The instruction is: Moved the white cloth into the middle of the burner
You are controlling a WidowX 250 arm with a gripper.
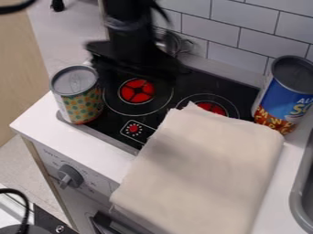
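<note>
On stovetop and counter, white cloth partly covers one burner.

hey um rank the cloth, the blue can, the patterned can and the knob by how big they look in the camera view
Largest to smallest:
white cloth
blue can
patterned can
gray knob

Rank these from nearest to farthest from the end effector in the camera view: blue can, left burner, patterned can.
1. Left burner: just below the end effector in the view.
2. Patterned can: at the stove's left edge in the view.
3. Blue can: across the stove, at the view's right.
</note>
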